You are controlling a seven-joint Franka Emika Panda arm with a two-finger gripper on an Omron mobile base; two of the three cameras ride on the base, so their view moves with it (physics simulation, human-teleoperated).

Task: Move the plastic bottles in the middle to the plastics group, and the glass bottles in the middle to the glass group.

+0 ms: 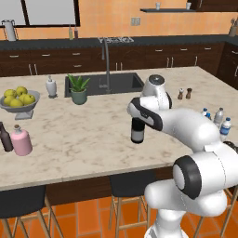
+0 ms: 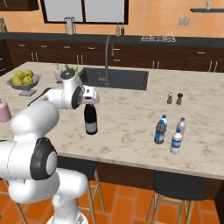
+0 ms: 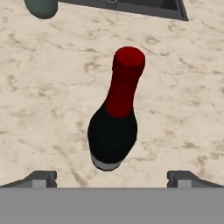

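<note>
So the hand (image 3: 112, 177) is hanging right above the wine bottle (image 3: 114, 118) with its fingers spread wide apart, one tip (image 3: 41, 178) on each side and nothing between them. Nothing is being gripped (the red foil neck is sticking up toward the camera, clear of both tips). The bottle is standing upright on the marble table (image 1: 93, 135), roughly mid-table and in front of the sink (image 2: 116, 78).

Over on the robot's right, the water bottles (image 2: 168, 133) are sitting together in a little cluster near the table's front edge, blue caps showing, with the two brown shakers (image 2: 174, 98) standing a bit further back. On the far left, the pink flask (image 1: 21, 141) and the small dark brown bottle (image 1: 5, 137) are standing just beside each other, well apart from the wine bottle. Behind them a fruit bowl (image 1: 18, 103) is holding yellow-green fruit.
</note>
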